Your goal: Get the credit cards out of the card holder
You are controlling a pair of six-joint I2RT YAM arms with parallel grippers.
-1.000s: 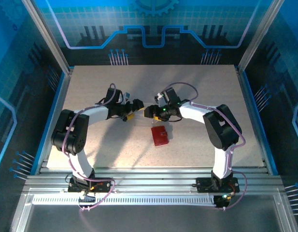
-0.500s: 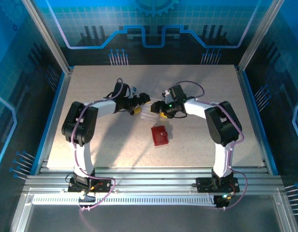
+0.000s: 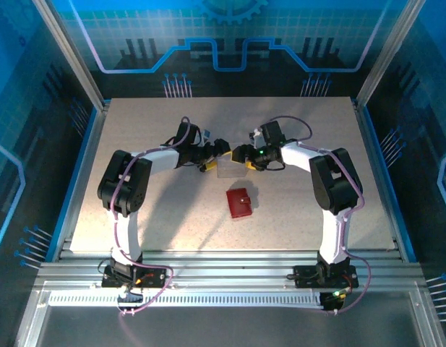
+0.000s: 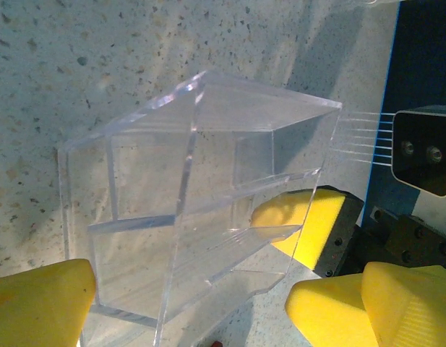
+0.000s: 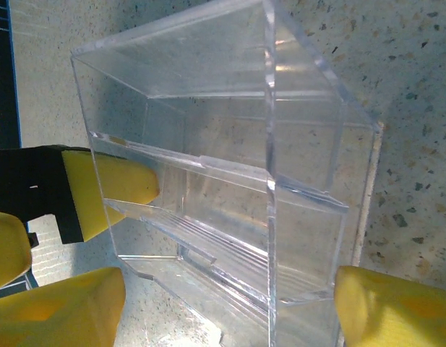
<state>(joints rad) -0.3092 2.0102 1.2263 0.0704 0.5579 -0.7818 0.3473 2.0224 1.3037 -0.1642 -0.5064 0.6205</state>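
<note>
The red card holder [image 3: 239,203] lies closed on the table, nearer the bases than both grippers and touched by neither. The credit cards are hidden. Both grippers meet at a clear plastic tray [image 3: 228,169] behind it. My left gripper [image 3: 220,152] [image 4: 194,311] stands open astride one end of the tray [image 4: 186,217], with a strip of table showing between the tray's corner and one yellow fingertip [image 4: 367,303]. At the other end, my right gripper [image 3: 241,155] [image 5: 230,318] has its yellow pads [image 5: 396,311] against the walls of the tray [image 5: 230,181].
Blue rails [image 3: 89,155] border the speckled table [image 3: 302,217] left and right, and a backdrop wall stands behind. Open table lies around the card holder and toward the near edge. The other gripper's yellow finger [image 4: 302,220] shows through the tray.
Both arms have reached farther back and the grippers have moved slightly right together. The clear tray has shifted back and slightly right with them. The card holder has not moved.
</note>
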